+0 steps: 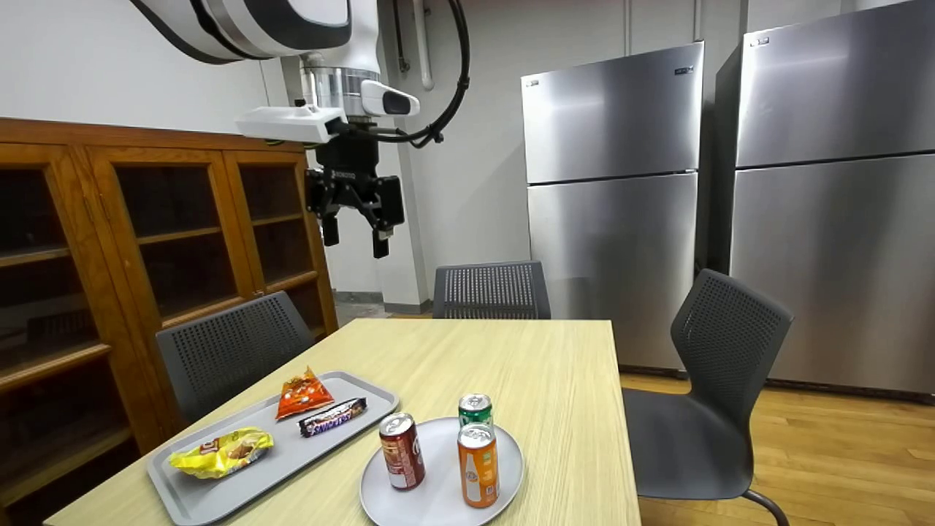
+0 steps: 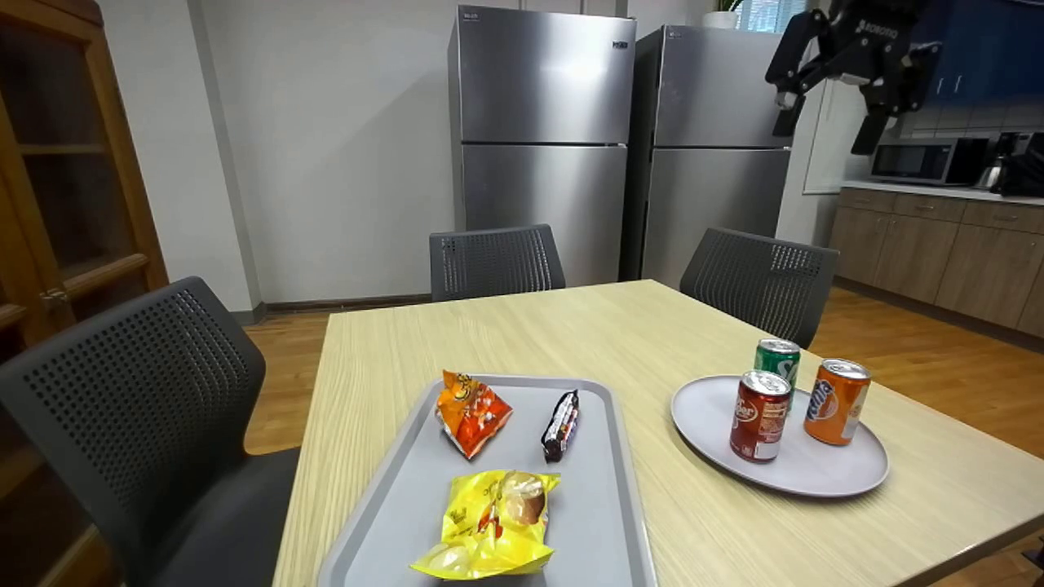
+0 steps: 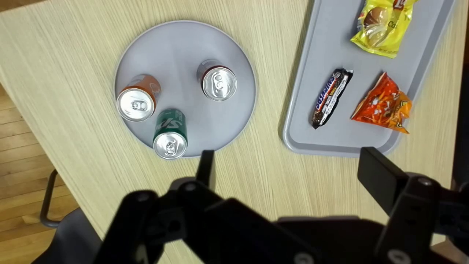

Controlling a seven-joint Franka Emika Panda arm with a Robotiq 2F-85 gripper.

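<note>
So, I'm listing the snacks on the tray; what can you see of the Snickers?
The Snickers is a slim bar in a dark, plastic-looking wrapper, blue brand lettering on a pale band. Its ends look crimped; no tear shows. It lies on the tray, toward the plate, beside the orange bag with a gap between. Only the tray visibly touches it; the open gripper is clear of it.

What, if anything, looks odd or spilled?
Nothing stands out. The Fanta can, Sprite can and Dr Pepper can stand upright on the plate; the Snickers bar, yellow snack bag and orange snack bag rest on the tray.
</note>
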